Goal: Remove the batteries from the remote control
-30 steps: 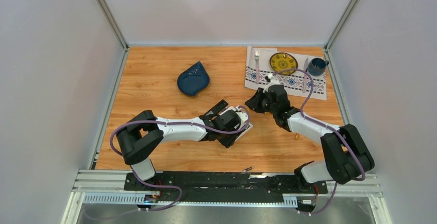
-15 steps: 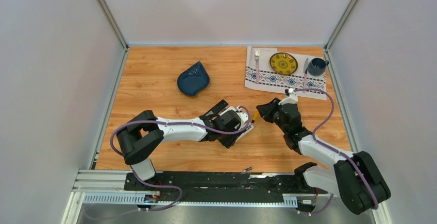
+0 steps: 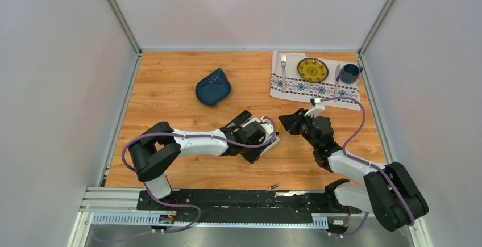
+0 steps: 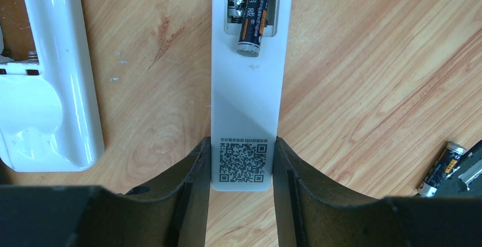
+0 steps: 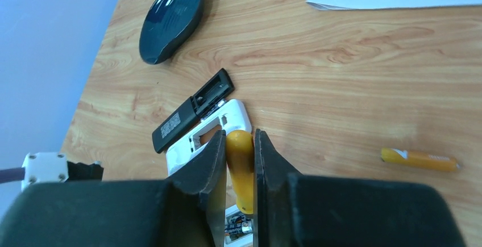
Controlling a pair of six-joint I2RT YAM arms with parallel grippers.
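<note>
In the left wrist view my left gripper [image 4: 241, 145] is shut on the QR-code end of the white remote control [image 4: 244, 88], which lies flat on the table. Its open compartment holds dark grey and orange batteries [image 4: 253, 20], and one is tilted up out of its slot. My right gripper [image 5: 239, 136] is shut on an orange-gold battery, whose far end points down at that compartment [image 5: 239, 228]. A loose dark battery [image 4: 440, 167] lies to the right. An orange-gold battery [image 5: 419, 159] lies on the wood further off.
A second white remote [image 4: 51, 88] and a black remote [image 5: 190, 111] lie just beside the held one. A dark blue teardrop-shaped object [image 3: 213, 87] sits mid-table. A placemat [image 3: 295, 85] with plate [image 3: 312, 69], fork, knife and mug [image 3: 349, 73] fills the back right.
My right arm has moved only a little, keeping the battery near the held remote. The left arm and the remote have stayed still.
</note>
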